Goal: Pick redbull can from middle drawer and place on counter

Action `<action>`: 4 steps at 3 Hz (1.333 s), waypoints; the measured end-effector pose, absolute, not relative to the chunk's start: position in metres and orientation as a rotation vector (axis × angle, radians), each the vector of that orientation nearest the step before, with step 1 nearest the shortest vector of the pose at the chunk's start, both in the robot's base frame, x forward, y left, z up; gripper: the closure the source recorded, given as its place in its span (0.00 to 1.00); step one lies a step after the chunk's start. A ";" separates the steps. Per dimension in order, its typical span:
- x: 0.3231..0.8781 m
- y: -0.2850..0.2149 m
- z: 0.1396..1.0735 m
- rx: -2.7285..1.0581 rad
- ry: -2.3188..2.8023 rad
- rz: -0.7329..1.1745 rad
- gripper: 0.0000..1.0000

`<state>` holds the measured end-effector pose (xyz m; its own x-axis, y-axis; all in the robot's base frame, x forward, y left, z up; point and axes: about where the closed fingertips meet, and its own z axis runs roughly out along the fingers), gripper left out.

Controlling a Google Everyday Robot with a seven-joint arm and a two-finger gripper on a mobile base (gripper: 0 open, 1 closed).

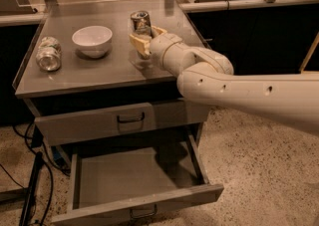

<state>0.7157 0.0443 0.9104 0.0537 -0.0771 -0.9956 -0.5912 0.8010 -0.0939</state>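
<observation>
The redbull can (141, 22), slim and silvery, stands upright over the middle of the counter (89, 78), held in my gripper (143, 38), which is shut on its lower part. My white arm reaches in from the right across the counter's right edge. Whether the can's base touches the steel top is hidden by the fingers. Below, the middle drawer (134, 177) is pulled out and shows a bare grey floor. The drawer above it (122, 120) is closed.
A white bowl (92, 41) sits on the counter left of the can. A silvery drink can (48, 54) lies on its side near the left rim. Dark cables (30, 190) run along the floor at the cabinet's left.
</observation>
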 end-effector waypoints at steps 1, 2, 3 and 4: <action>0.720 0.063 0.905 -0.545 1.459 0.465 1.00; 0.724 0.072 0.894 -0.506 1.440 0.493 1.00; 0.724 0.073 0.885 -0.478 1.426 0.496 1.00; 0.721 0.071 0.878 -0.461 1.427 0.491 1.00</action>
<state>0.7212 0.0706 0.8776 0.0785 0.0449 -0.9959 -0.5773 0.8165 -0.0087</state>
